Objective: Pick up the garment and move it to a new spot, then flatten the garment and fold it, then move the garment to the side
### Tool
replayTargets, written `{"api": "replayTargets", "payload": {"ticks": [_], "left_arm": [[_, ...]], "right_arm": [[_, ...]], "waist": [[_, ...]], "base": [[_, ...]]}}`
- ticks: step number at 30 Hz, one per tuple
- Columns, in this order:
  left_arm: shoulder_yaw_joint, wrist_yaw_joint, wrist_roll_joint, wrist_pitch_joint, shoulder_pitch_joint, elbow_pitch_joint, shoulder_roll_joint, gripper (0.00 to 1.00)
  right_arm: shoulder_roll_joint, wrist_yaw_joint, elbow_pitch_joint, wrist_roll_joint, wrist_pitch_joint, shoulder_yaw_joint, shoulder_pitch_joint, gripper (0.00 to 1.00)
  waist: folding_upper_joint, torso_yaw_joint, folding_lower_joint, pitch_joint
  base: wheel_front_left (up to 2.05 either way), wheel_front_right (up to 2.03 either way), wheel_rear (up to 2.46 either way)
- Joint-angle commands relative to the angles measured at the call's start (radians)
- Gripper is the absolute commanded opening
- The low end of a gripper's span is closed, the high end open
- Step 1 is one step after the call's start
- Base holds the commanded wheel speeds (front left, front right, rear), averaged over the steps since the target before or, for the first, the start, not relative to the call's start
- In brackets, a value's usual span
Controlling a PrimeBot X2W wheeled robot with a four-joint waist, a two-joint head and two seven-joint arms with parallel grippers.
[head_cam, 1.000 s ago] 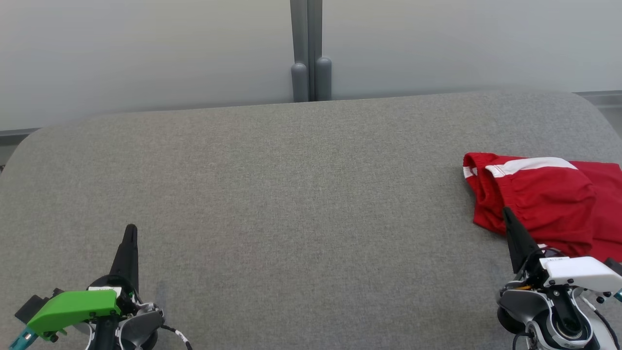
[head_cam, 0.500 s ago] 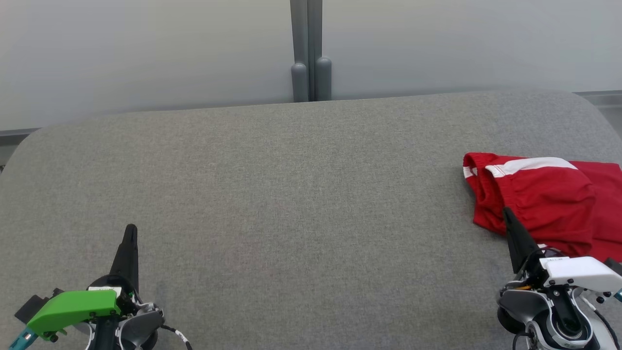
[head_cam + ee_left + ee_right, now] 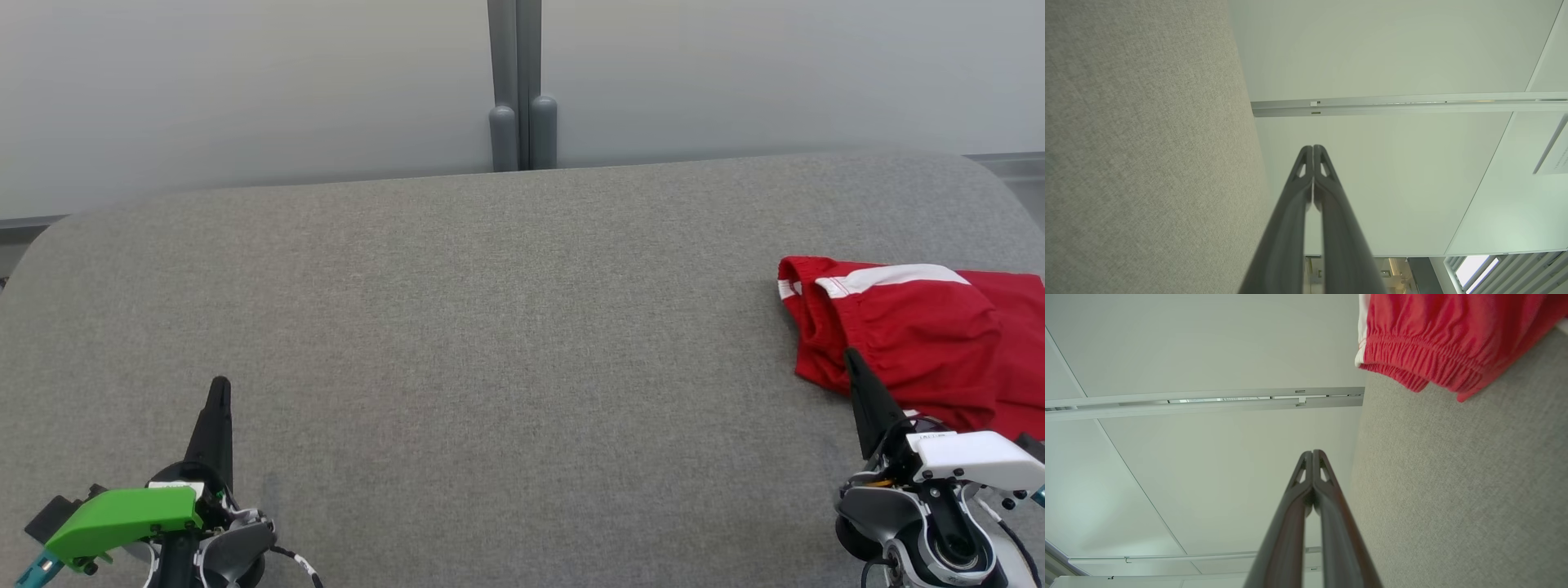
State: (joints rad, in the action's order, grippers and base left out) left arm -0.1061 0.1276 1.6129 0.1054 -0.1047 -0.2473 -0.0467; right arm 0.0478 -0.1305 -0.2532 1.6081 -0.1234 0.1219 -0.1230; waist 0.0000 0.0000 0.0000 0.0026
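Here, a red garment (image 3: 914, 335) with a white stripe lies bunched at the right end of the grey, cloth-covered worktop (image 3: 506, 327), running out of the head view at the right edge. Its gathered elastic hem faces left and shows clearly in the right wrist view (image 3: 1433, 347).

The right gripper (image 3: 851, 355) sits at the lower right under a white wrist cover (image 3: 976, 457). Its two dark fingers are pressed together with nothing between them. In the head view the tip overlaps the near edge of the garment. In the right wrist view the closed tips (image 3: 1313, 453) stand apart from the cloth, which lies ahead and off to one side.

The left gripper (image 3: 219, 384) rests at the lower left under a green wrist cover (image 3: 122, 518), well apart from the garment. Its fingers are also closed and empty, as the left wrist view (image 3: 1313, 149) shows.

Behind the worktop stands a pale wall (image 3: 245, 90) with a grey post (image 3: 516, 82) at its middle.
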Motion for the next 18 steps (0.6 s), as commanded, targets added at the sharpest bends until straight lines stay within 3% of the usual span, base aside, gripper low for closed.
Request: {"api": "replayTargets", "payload": {"ticks": [1, 18], "left_arm": [[-0.004, 0.006, 0.001, 0.003, -0.012, 0.003, -0.007, 0.00], [-0.004, 0.006, 0.001, 0.003, -0.012, 0.003, -0.007, 0.00]], "right_arm": [[0.005, 0.000, 0.004, 0.006, -0.003, 0.002, 0.013, 0.00], [0.005, 0.000, 0.004, 0.006, -0.003, 0.002, 0.013, 0.00]], "waist": [[0.0000, 0.000, 0.0000, 0.000], [0.0000, 0.000, 0.0000, 0.000]], "base": [[0.00, 0.00, 0.00], [0.00, 0.00, 0.00]]}}
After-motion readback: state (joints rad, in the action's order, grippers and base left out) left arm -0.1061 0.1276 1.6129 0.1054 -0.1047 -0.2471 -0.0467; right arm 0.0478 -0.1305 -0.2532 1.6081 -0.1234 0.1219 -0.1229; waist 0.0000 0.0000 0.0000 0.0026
